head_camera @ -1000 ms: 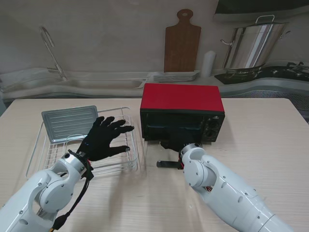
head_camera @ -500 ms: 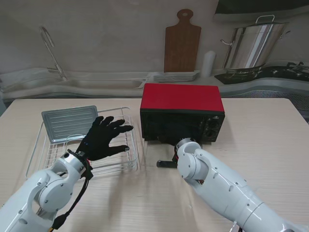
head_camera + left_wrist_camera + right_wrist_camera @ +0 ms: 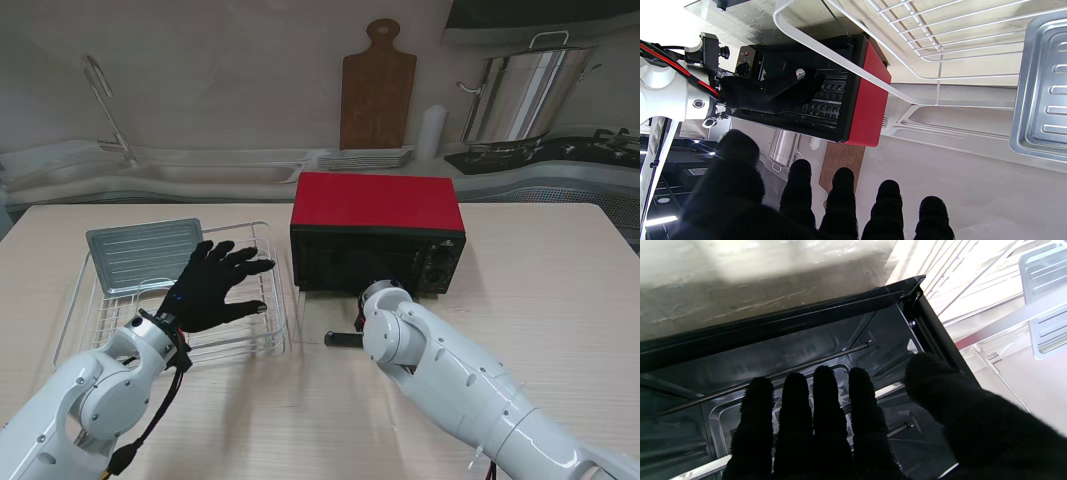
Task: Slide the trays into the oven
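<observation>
The red oven (image 3: 375, 200) stands mid-table with its glass door folded down flat, the door handle (image 3: 342, 340) nearest to me. My right hand (image 3: 826, 426) reaches into the dark cavity, fingers straight and side by side, thumb apart, over a silvery tray edge (image 3: 887, 390). The stand view hides that hand behind my right forearm (image 3: 440, 370). The left wrist view shows the right hand (image 3: 770, 91) inside the oven (image 3: 867, 93). A silver ribbed tray (image 3: 140, 252) lies in the white wire rack (image 3: 80, 310). My left hand (image 3: 213, 285) hovers over the rack, fingers spread, holding nothing.
Along the back counter are a wooden cutting board (image 3: 377, 85), a stack of plates (image 3: 365, 158), a white bottle (image 3: 431, 130), a steel pot (image 3: 525, 95) and a sink faucet (image 3: 105, 100). The rack sits left of the oven.
My right arm has pushed forward, taking the hand from the oven's mouth deeper into the cavity. The left hand and the tray in the rack have stayed put.
</observation>
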{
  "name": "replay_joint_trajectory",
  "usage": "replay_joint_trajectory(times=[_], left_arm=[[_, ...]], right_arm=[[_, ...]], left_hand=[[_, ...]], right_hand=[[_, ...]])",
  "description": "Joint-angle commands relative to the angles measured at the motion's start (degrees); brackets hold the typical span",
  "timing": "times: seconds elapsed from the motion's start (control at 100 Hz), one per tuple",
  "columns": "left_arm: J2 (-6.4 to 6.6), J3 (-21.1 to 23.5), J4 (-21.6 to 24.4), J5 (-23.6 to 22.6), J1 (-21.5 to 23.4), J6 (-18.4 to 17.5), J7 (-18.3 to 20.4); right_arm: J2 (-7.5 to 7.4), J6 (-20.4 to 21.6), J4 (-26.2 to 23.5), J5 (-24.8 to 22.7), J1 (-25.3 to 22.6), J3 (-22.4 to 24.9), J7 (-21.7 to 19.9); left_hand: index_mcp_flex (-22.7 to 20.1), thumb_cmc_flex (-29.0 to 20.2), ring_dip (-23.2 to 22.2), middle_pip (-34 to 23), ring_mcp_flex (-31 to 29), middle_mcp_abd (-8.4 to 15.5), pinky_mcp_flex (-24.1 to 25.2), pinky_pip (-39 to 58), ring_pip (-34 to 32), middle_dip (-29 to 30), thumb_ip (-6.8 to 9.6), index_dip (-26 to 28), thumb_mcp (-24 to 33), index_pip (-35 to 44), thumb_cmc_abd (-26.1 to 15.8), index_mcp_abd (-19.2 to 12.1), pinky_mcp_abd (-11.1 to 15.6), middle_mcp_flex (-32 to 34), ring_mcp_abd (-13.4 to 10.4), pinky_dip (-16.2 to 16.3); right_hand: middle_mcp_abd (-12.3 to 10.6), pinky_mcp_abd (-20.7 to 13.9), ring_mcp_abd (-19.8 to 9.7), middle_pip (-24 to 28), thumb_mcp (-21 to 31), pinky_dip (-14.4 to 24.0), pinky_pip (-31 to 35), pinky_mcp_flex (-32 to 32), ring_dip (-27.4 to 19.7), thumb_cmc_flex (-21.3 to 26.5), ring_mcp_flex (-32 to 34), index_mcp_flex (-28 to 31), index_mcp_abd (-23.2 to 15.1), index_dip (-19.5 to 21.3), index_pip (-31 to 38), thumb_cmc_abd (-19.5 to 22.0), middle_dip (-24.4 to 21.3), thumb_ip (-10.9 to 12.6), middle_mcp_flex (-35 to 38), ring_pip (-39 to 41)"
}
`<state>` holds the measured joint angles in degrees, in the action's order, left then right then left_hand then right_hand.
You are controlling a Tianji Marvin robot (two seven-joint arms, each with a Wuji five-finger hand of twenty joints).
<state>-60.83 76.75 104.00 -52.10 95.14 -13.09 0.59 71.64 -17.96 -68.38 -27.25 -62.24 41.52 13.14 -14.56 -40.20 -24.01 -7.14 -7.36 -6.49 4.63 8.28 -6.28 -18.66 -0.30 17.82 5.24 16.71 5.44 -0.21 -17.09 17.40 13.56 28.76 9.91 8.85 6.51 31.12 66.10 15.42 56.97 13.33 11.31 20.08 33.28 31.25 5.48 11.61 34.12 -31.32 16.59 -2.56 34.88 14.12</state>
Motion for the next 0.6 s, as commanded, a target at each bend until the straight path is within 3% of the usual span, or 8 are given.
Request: replay_joint_trajectory(times=[0.0,0.3,0.59], left_arm=[[-0.23,0.11,0.40,0.08,0.44,0.23,1.04],[-0.24,0.11,0.24,0.18,0.44,0.30,1.00],[-0.32,0.29,0.20,0.73,0.67,0.32,0.80]], right_arm=[[0.63,-0.20,0.12,-0.01,0.26,-0.19,-0.71],[0.45,-0.63,-0.34,-0.01,0.14,-0.33,-1.38],[-2.06,-0.05,-7.90,-1.66,-5.37,2.83,-4.74]], left_hand=[[0.63,-0.87,0.84,1.12,1.73,0.42,0.71,-2.90,1.04,0.25,1.09,0.82,-1.63,0.01,-2.32,0.27,1.30,-2.06,-1.38,-0.77],[0.56,-0.88,0.82,1.11,1.71,0.52,0.71,-2.87,1.03,0.25,1.10,0.83,-1.63,0.04,-2.32,0.18,1.27,-2.04,-1.36,-0.77],[0.62,-0.84,0.83,1.08,1.68,0.42,0.72,-2.84,1.03,0.25,1.09,0.83,-1.65,0.02,-2.28,0.20,1.26,-1.93,-1.35,-0.74]], right_hand=[[-1.66,-0.41,-1.28,-0.07,0.78,0.86,0.33,-0.52,0.65,-2.18,-1.13,-1.51,-1.03,0.58,0.51,-0.58,0.83,1.32,-2.01,0.68],[-1.70,-0.55,-1.19,0.05,0.24,0.89,0.37,-0.57,0.70,-2.16,-1.23,-1.66,-1.08,0.56,0.61,-0.07,0.86,1.31,-2.14,0.76],[-1.28,-0.58,-0.62,0.17,-0.89,1.10,0.72,-0.88,1.03,-2.60,-1.09,-1.83,-0.68,0.47,0.41,0.98,0.89,1.36,-2.10,1.41]])
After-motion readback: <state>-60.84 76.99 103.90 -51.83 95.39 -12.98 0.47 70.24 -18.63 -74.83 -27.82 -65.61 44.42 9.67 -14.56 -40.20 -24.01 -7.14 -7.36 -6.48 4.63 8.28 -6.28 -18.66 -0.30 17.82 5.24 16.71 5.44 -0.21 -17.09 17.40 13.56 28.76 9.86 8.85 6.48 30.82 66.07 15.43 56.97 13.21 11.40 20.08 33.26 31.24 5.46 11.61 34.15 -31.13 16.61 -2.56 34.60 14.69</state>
